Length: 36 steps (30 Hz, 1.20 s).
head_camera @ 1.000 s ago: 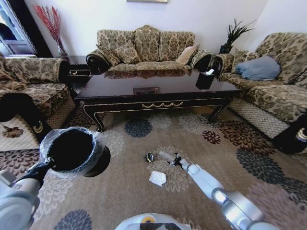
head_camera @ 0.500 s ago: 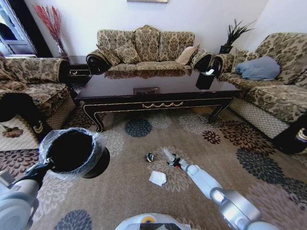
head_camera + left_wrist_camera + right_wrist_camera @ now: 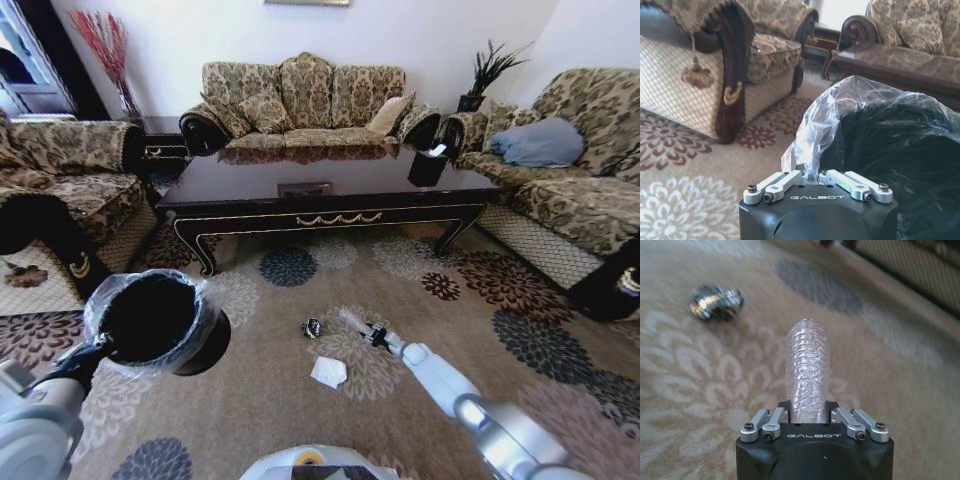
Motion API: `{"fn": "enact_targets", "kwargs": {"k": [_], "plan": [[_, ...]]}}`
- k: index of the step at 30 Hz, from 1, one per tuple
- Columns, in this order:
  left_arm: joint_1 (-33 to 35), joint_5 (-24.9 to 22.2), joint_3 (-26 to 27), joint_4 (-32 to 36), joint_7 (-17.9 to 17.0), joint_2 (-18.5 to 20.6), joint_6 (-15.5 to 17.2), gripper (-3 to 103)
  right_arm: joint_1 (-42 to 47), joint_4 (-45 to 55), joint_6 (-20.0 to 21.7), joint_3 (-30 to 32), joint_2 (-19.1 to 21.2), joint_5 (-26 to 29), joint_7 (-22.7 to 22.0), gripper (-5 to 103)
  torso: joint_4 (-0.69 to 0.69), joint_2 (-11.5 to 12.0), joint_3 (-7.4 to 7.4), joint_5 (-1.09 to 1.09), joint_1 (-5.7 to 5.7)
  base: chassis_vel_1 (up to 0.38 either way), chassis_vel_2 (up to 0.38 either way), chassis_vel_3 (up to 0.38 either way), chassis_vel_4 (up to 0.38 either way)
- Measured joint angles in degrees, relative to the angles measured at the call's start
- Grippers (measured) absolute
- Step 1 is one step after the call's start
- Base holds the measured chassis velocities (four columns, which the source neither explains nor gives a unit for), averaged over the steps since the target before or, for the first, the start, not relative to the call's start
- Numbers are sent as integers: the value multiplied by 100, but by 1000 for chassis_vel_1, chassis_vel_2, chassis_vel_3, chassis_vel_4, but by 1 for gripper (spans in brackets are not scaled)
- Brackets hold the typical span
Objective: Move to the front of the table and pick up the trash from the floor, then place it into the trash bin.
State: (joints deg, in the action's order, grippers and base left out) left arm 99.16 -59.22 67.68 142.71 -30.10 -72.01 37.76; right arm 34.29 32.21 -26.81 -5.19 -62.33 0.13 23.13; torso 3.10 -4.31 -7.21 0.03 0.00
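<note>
The left gripper [image 3: 812, 176] pinches the crinkly liner of the trash bin [image 3: 152, 318], holding it above the floor [image 3: 270, 400]. Rightward lie the dark wrapper [image 3: 312, 327] and the crumpled paper [image 3: 328, 371] (both on the carpet). The right gripper [image 3: 809, 412] clasps the clear bottle [image 3: 807, 371], apparently just off the carpet.

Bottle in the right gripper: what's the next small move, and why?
Probably carry it across toward the trash bin. The right gripper is shut on the clear plastic bottle, which juts out over the floor. The left gripper pinches the bin's plastic liner, holding its mouth open. The crumpled paper and dark wrapper lie on the carpet.
</note>
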Motion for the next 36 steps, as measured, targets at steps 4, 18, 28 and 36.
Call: {"fn": "enact_targets", "kwargs": {"k": [4, 18, 28, 36], "plan": [[31, 213, -371, -141, 30, -184, -48, 4, 175, 644, -401, 425, 292, -60, 630, 24, 4, 0, 0, -5, 0, 0, 0, 0, 0], [-7, -7, -657, -546, 30, 215, -47, 4, -23, 3058, -670, 241, 938, 875, 812, 24, 1, 0, 0, -4, 0, 0, 0, 0, 0], [-608, -44, -919, -1433, 84, 963, 14, 4, -400, 4527, -596, -833, 713, 1878, -180, 24, -1, 0, 0, -5, 0, 0, 0, 0, 0], [-1703, 107, -1973, -2428, 109, 1071, 18, 4, -882, 4733, -544, -1744, 400, 2209, -552, 24, 1, 0, -1, -4, 0, 0, 0, 0, 0]]}}
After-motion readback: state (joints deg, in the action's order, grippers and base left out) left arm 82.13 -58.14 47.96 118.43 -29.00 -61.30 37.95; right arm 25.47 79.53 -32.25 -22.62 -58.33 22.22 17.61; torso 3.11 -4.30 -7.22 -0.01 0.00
